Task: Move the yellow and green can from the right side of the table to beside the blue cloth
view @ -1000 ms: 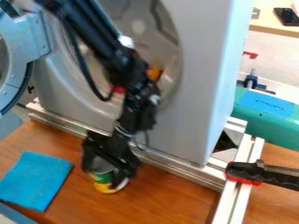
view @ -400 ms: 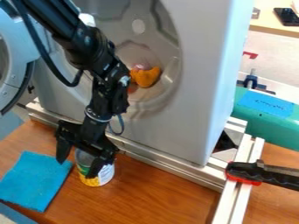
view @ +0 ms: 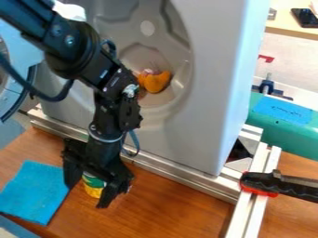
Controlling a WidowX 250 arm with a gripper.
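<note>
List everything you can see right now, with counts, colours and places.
machine: one, pale grey, centre
door: one, light blue, upper left
soft-looking item: one, orange, inside the machine's opening
can: one, green and yellow, between the fingers, partly hidden
cloth: one, blue, lower left
table: one, brown, beneath
rails: several, silver, around the machine's base
clamp: one, black and red, lower right
rounded object: one, teal, blue label, right
flat device: one, dark, upper right
gripper: one, black, fingers apart, at the can

Toward the desk's (view: 180,204) left edge are one can (view: 94,187) and one blue cloth (view: 34,191); beyond, one orange item (view: 155,82), one phone (view: 305,18).
</note>
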